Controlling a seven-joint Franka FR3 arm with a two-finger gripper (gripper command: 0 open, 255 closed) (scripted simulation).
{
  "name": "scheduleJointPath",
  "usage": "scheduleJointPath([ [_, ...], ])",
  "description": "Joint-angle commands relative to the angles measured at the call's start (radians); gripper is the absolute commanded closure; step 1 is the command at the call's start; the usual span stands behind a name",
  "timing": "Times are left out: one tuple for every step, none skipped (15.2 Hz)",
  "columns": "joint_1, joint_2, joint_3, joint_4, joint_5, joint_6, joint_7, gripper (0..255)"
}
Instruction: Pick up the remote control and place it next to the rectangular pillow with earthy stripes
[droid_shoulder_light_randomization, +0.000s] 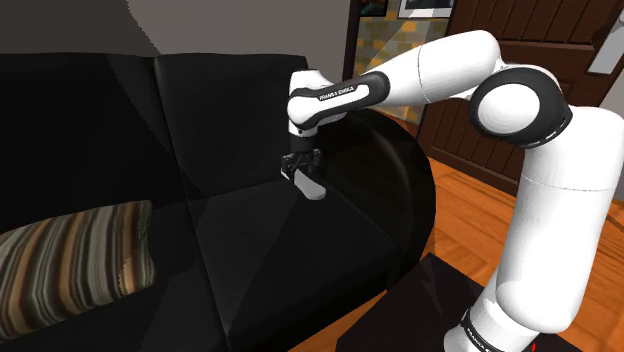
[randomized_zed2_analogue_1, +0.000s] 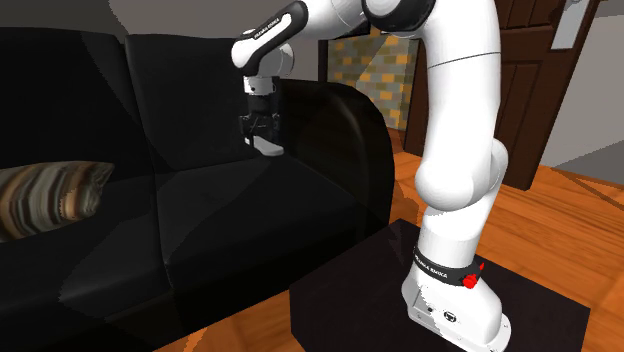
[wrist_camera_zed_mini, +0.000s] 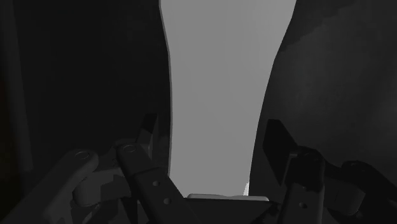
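Wrist view — plain grey, flat, tapering remote control (wrist_camera_zed_mini: 222, 63) clasped between the black gripper (wrist_camera_zed_mini: 215, 137) fingers. Shoulder view adds the glossy black sofa (droid_shoulder_light_randomization: 250, 260) — remote near its armrest end, soft brown-striped pillow (droid_shoulder_light_randomization: 70, 260) at the opposite end.

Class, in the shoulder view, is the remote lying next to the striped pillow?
No, the remote sits in the claw, well apart from the striped pillow at that view's left.

Matt grey remote (droid_shoulder_light_randomization: 311, 186), glossy black sofa (droid_shoulder_light_randomization: 250, 265), striped cloth pillow (droid_shoulder_light_randomization: 75, 262)
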Motion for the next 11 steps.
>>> scheduleJointPath([
  [0.0, -0.007, 0.0, 0.017, 0.0, -0.024, 0.001, 255],
  [0.0, -0.01, 0.0, 0.027, 0.001, -0.037, 0.001, 255],
  [0.0, -0.013, 0.001, 0.036, 0.001, -0.049, 0.001, 255],
  [0.0, -0.015, 0.001, 0.046, 0.001, -0.062, 0.002, 255],
  [0.0, -0.018, 0.001, 0.056, 0.001, -0.074, 0.002, 255],
  [0.0, -0.02, 0.001, 0.067, 0.001, -0.087, 0.002, 255],
  [0.0, -0.022, 0.001, 0.078, 0.002, -0.1, 0.002, 255],
  [0.0, -0.024, 0.001, 0.089, 0.002, -0.113, 0.003, 255],
  [0.0, -0.026, 0.001, 0.1, 0.002, -0.125, 0.003, 255],
  [0.0, -0.027, 0.001, 0.111, 0.002, -0.138, 0.003, 255],
  [0.0, -0.028, 0.001, 0.123, 0.002, -0.151, 0.003, 255],
])
